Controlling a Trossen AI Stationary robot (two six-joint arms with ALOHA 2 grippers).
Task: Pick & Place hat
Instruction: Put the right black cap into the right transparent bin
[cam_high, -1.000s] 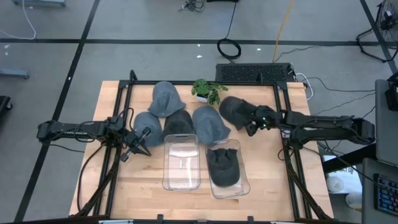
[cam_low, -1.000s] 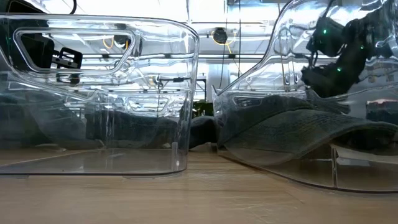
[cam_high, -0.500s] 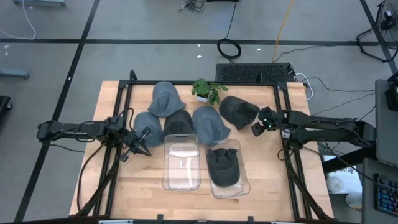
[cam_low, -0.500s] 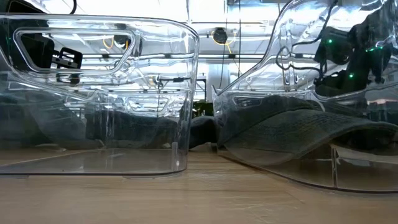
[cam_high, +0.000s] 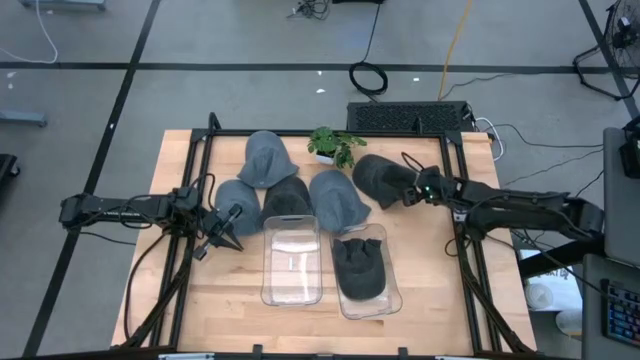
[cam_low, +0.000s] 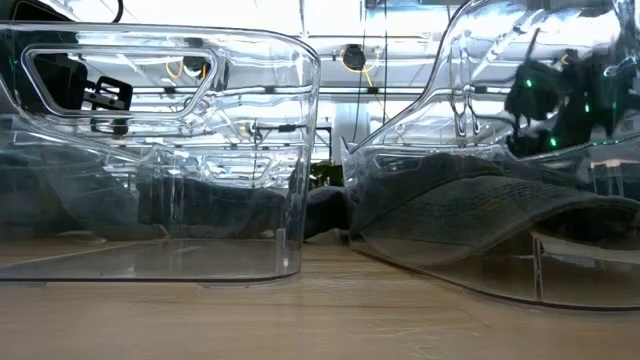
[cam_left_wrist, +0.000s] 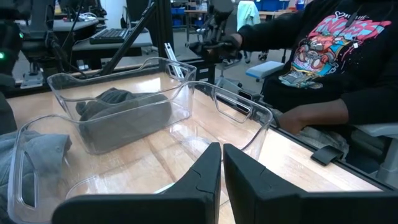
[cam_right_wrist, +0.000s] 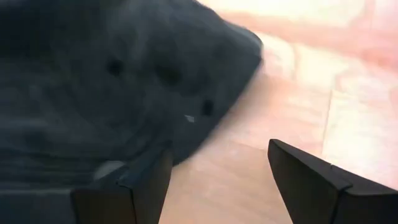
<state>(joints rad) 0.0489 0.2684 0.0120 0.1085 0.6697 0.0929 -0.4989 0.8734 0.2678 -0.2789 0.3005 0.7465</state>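
Several grey and dark hats lie crown-up on the table's far half. The darkest hat (cam_high: 378, 177) lies at the right. Another dark hat (cam_high: 359, 264) lies inside the right clear bin (cam_high: 384, 295). The left clear bin (cam_high: 291, 258) holds nothing. My right gripper (cam_high: 411, 191) is open at the dark hat's right edge (cam_right_wrist: 205, 118). One finger (cam_right_wrist: 146, 183) stands against the brim and the other (cam_right_wrist: 311, 180) over bare wood. My left gripper (cam_high: 228, 225) is shut and waits beside a grey hat (cam_high: 237, 197), facing the bins (cam_left_wrist: 124, 106). My right gripper slants down from the table's right at the dark hat's right edge (cam_right_wrist: 186, 140). The hat's rim runs down behind one finger (cam_right_wrist: 155, 168). I cannot tell whether that finger touches the cloth. The hat lies flat on the table.
A small potted plant (cam_high: 334, 145) stands at the far edge, close to the dark hat. Black frame rails (cam_high: 455, 200) run along the table's sides. A person in a black sweatshirt (cam_left_wrist: 323, 56) sits beyond the table, one hand (cam_left_wrist: 311, 115) near its edge. Bare wood lies near the front edge (cam_high: 230, 320).
My right gripper first drew back a little from the dark hat toward the table's near-right. It then moved back toward the far edge and in against the hat's right edge. The hats and bins have stayed where they were.
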